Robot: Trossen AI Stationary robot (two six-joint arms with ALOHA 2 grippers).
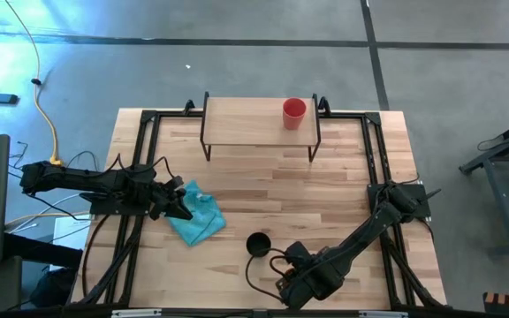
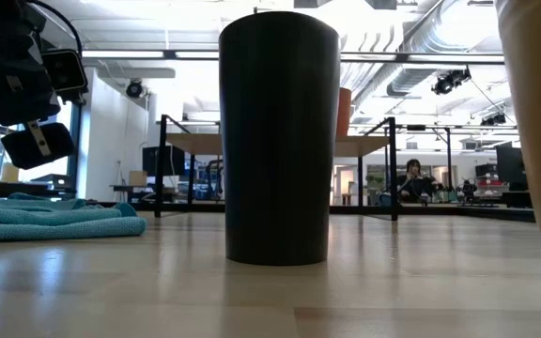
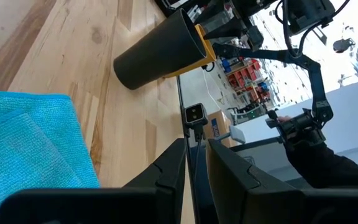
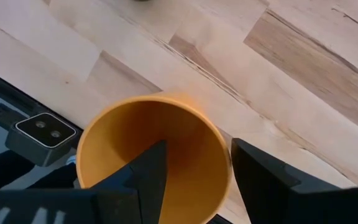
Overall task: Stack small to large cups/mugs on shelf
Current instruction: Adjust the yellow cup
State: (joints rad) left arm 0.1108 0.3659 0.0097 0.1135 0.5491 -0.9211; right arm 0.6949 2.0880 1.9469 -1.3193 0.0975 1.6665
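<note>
Cups are what we must stack on the shelf [image 1: 246, 124], small to large. Our red cup [image 1: 294, 113] already stands on the shelf, at the top middle of the high view, near the shelf's right end. Our black cup [image 1: 258, 244] stands upright on the table [image 1: 325, 185], low in the middle of that view, and it fills the middle of the low view. Our yellow cup [image 4: 154, 149] is at the bottom edge of the table, just right of the black one. Our right gripper [image 4: 191, 165] is at the yellow cup, with one finger inside the cup and one outside, so the jaws sit over the rim; we cannot tell if they squeeze it yet. Our left gripper [image 3: 194, 168] waits at the left of the high view, over the blue cloth [image 1: 194, 215], with its fingers nearly closed and nothing between them. We think these cups are light, stiff and smooth, so they may slip or tip. We think the rim is a good place to pinch, gently but firmly, and the cup should stay straight when lifted.
</note>
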